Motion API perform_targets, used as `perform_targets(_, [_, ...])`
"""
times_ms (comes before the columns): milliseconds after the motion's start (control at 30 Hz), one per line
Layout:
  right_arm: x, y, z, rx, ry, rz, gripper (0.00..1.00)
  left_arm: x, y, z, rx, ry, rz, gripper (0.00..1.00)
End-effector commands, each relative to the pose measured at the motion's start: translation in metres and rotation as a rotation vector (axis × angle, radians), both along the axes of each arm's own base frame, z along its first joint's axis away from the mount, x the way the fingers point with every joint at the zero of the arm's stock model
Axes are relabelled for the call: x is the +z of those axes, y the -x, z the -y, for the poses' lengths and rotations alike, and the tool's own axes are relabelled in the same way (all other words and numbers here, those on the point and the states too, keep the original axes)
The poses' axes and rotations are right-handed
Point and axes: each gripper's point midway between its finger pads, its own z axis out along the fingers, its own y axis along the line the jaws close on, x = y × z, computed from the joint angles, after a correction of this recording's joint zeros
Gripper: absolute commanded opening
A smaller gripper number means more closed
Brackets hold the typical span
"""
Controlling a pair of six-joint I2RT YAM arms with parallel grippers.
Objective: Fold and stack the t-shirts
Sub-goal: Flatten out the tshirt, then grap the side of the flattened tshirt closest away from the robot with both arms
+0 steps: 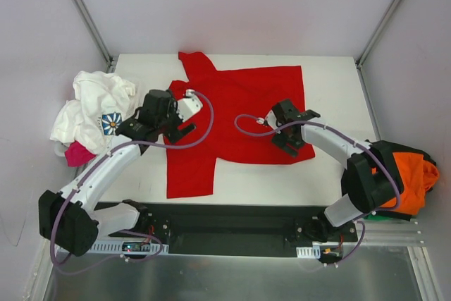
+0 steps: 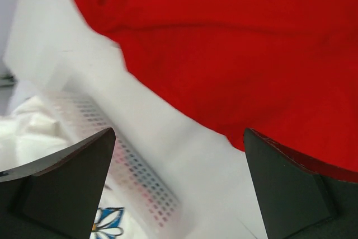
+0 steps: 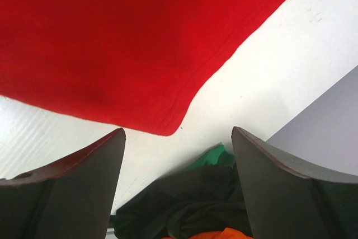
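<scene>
T-shirts sit in three spots on and beside the white worktop [image 1: 331, 89]. At left, one white flower-print shirt [image 1: 95, 107] and one pink shirt [image 1: 77, 154] lie crumpled. The left end effector [image 2: 179, 135] gapes empty. In the centre, one plain red shirt [image 1: 239, 111] lies spread flat. The right end effector [image 3: 178, 132] is likewise open. At far right, one orange shirt [image 1: 412, 174] is bunched with dark cloth [image 3: 184, 200] and green cloth [image 3: 210, 155].

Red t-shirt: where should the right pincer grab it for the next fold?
Probably best to pinch the red t-shirt at its near-right hem corner, coming in low from the right. That corner lies flat on the table just ahead of the open right pincer, clear of other cloth.
</scene>
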Motion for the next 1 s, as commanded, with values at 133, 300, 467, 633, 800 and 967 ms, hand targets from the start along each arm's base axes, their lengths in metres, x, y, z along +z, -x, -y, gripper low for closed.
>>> perform_targets(133, [0.003,0.022,0.024,0.056,0.063,-0.024,0.80,-0.052,0.097,0.023,-0.207,-0.002,-0.225,0.99])
perform_targets(300, [-0.004,0.034,0.029,0.080,0.066,-0.053,0.80,-0.068,0.136,0.017,-0.259,-0.045,-0.321,0.99])
perform_targets(467, [-0.014,0.029,0.039,0.073,0.133,-0.047,0.79,-0.096,0.169,0.010,-0.285,-0.095,-0.428,1.00])
perform_targets(633, [-0.020,0.024,0.037,0.068,0.141,-0.058,0.78,-0.129,0.190,0.002,-0.280,-0.181,-0.564,0.99])
perform_targets(800, [-0.016,0.019,0.034,0.062,0.122,-0.035,0.78,-0.142,0.197,0.001,-0.276,-0.209,-0.627,0.99])
perform_targets(967, [-0.016,0.021,0.037,0.061,0.137,-0.036,0.78,-0.144,0.200,0.013,-0.283,-0.158,-0.652,0.99])
